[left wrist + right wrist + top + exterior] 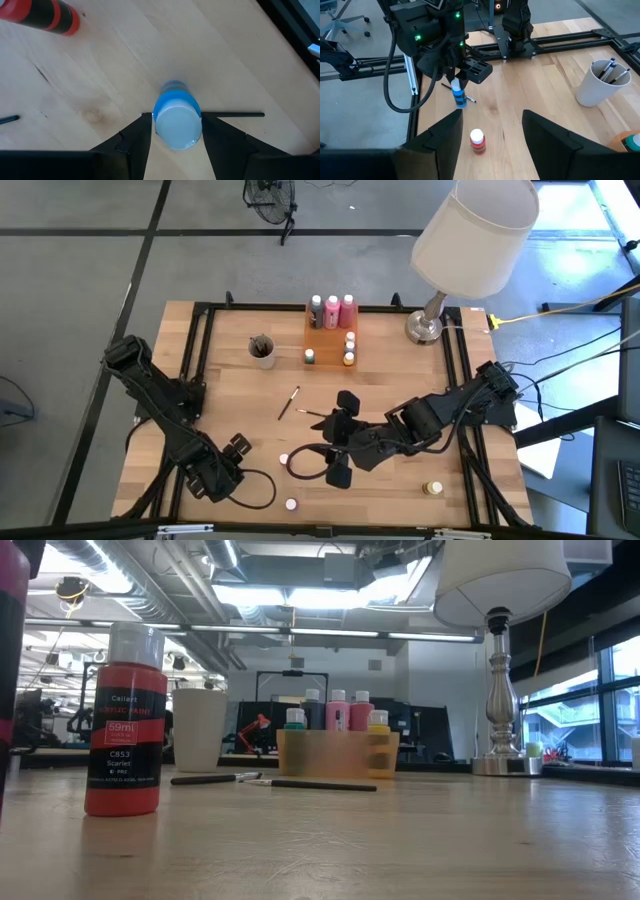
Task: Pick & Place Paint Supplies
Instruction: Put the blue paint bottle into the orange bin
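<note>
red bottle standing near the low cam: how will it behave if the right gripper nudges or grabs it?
The red bottle stands tall on a narrow base, so a high nudge would likely tip it. Being round, it would probably roll then. Its smooth sides may slip between the fingers; the right gripper is open behind it.

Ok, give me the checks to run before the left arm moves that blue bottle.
1. Left pincer part open around the blue bottle, one finger on each side below the cap: ok.
2. Bottle upright between the fingers: ok.
3. Bottle base clear of the table: cannot tell.
4. Right pincer open, empty and apart from the left one: ok.
5. Red bottle standing apart from the blue one: ok.
6. Bare floor left in the orange tray: ok.
</note>
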You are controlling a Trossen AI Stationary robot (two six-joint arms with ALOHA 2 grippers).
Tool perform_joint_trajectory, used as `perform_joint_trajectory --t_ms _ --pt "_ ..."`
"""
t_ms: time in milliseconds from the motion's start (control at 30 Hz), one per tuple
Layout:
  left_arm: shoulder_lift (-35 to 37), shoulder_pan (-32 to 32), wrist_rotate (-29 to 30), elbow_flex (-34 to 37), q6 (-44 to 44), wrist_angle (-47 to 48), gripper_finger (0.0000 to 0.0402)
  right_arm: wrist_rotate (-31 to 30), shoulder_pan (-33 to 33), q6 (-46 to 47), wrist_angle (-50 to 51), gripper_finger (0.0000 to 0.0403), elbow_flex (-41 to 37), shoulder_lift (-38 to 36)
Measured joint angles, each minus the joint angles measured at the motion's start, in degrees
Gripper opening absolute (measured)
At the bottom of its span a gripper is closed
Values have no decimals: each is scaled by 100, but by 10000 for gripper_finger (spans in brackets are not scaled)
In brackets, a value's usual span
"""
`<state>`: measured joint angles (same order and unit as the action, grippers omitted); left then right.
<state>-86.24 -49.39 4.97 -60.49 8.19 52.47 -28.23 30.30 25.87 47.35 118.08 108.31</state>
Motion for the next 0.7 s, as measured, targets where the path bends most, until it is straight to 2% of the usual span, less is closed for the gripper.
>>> perform_joint_trajectory --t_ms 433,700 --pt "-2 0 -21 162 0 -314 167 59 2 7 3 208 0 0" --pt "9 44 7 192 2 -454 125 146 0 4 21 208 0 0"
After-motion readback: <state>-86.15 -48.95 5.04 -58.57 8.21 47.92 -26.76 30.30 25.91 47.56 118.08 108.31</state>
